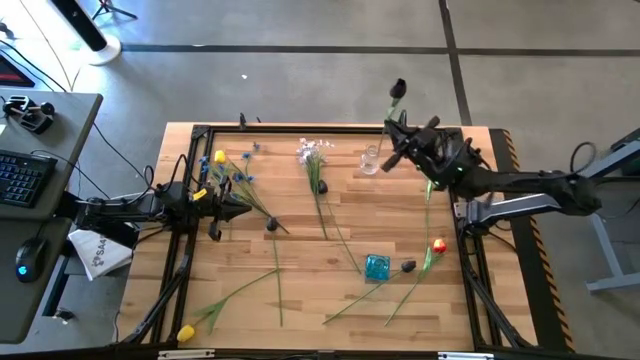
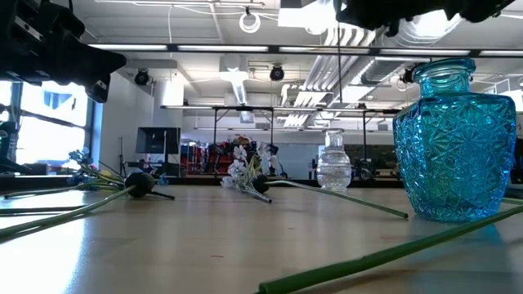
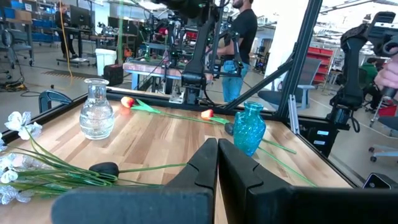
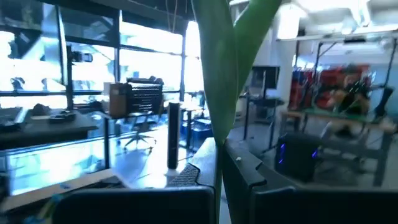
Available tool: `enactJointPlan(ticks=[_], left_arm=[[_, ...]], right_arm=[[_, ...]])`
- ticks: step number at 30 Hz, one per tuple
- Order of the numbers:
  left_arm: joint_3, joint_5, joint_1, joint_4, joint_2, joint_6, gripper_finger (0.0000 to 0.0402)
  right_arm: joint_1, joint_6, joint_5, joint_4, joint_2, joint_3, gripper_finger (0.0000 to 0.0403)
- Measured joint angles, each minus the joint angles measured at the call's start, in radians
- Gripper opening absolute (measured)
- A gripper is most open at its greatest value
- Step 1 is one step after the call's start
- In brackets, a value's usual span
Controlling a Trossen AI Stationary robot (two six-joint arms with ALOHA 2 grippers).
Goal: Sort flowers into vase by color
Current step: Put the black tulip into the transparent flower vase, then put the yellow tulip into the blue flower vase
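The right tool (image 1: 400, 140) is raised at about 1 o'clock over the tabletop (image 1: 330, 290), pinching the stem of a dark flower (image 1: 398, 89). The head points away from the tabletop, probably so the stem end can be dropped into the clear vase (image 1: 371, 160) just beside it. The blue vase (image 1: 376, 267) stands at 5 o'clock, near a red flower (image 1: 438, 246). White flowers (image 1: 314, 152) lie at 12 o'clock; blue and yellow ones (image 1: 232, 170) at 10 o'clock. The left tool (image 1: 238, 208), pressed together and empty, waits at 9 o'clock.
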Motion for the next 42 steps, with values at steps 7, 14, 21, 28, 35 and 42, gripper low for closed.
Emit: enactJointPlan(ticks=[7, 14, 21, 28, 35, 42], left_arm=[[0.0, 0.0, 0.0, 0.0, 0.0, 0.0, 0.0], [0.0, 0.0, 0.0, 0.0, 0.0, 0.0, 0.0], [0.0, 0.0, 0.0, 0.0, 0.0, 0.0, 0.0], [0.0, 0.0, 0.0, 0.0, 0.0, 0.0, 0.0], [0.0, 0.0, 0.0, 0.0, 0.0, 0.0, 0.0], [0.0, 0.0, 0.0, 0.0, 0.0, 0.0, 0.0]], right_arm=[[-0.105, -0.005, -0.002, 0.12, 0.179, 0.0, 0.0002], [-0.143, 0.039, -0.004, 0.12, 0.26, 0.0, 0.0004], [-0.146, 0.074, -0.004, 0.107, 0.267, 0.0, 0.0039], [-0.146, 0.086, 0.036, 0.06, 0.266, 0.0, 0.0116], [-0.145, 0.086, 0.055, 0.007, 0.259, 0.0, 0.0177], [-0.12, 0.131, 0.056, -0.123, 0.143, 0.0, 0.0206]])
